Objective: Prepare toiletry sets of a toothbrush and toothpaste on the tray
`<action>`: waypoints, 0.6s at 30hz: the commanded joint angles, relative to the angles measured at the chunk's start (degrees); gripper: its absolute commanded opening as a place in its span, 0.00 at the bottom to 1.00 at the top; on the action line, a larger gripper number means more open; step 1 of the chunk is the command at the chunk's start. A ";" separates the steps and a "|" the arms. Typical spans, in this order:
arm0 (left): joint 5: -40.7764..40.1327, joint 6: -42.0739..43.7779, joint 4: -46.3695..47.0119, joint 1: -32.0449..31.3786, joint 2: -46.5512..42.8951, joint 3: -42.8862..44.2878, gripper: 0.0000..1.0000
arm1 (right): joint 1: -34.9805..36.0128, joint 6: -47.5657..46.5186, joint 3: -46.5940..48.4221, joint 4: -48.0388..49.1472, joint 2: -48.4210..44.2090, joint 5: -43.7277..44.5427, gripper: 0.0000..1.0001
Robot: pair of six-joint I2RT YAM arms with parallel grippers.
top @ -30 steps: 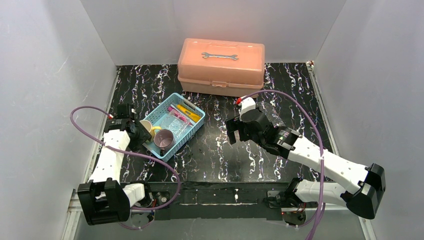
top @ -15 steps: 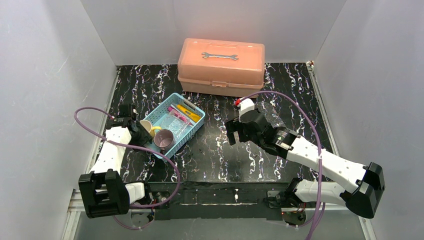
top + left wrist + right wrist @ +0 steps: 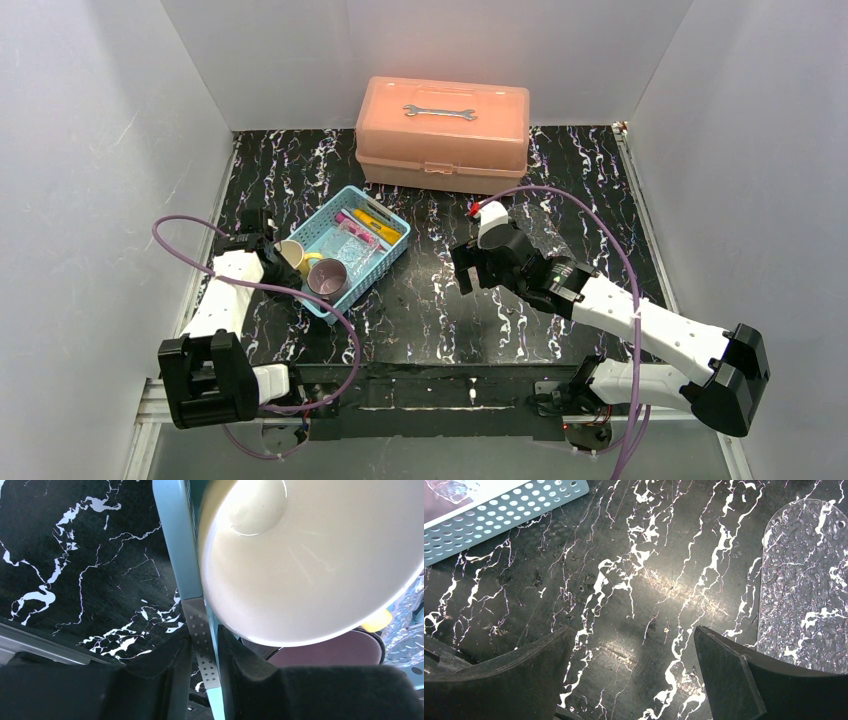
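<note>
The yellow mug [image 3: 310, 555] is beside the purple mug [image 3: 325, 650].

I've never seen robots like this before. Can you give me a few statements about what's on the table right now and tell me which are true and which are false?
1. A wrench lies on the lid of the salmon toolbox. True.
2. The right end effector holds a mug. False: it is open and empty above the table.
3. The yellow mug and the purple mug both sit inside the light-blue basket. True.
4. The left end effector is far from the basket. False: its fingers straddle the basket's wall, beside the yellow mug.
5. The magenta tube lies on the bare table. False: it lies in the basket.
</note>
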 commanded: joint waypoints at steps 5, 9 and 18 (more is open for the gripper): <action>1.70 1.13 -0.64 0.22 0.38 -0.80 0.07 | 0.10 0.57 0.02 0.97 -1.23 0.01 1.00; 2.34 2.11 -0.84 0.26 -0.26 -0.53 0.00 | 0.10 0.70 0.26 0.20 -1.75 0.06 1.00; 9.46 7.85 -1.55 0.28 -1.47 0.32 0.00 | 0.10 1.26 -0.02 -0.60 -2.48 -0.06 1.00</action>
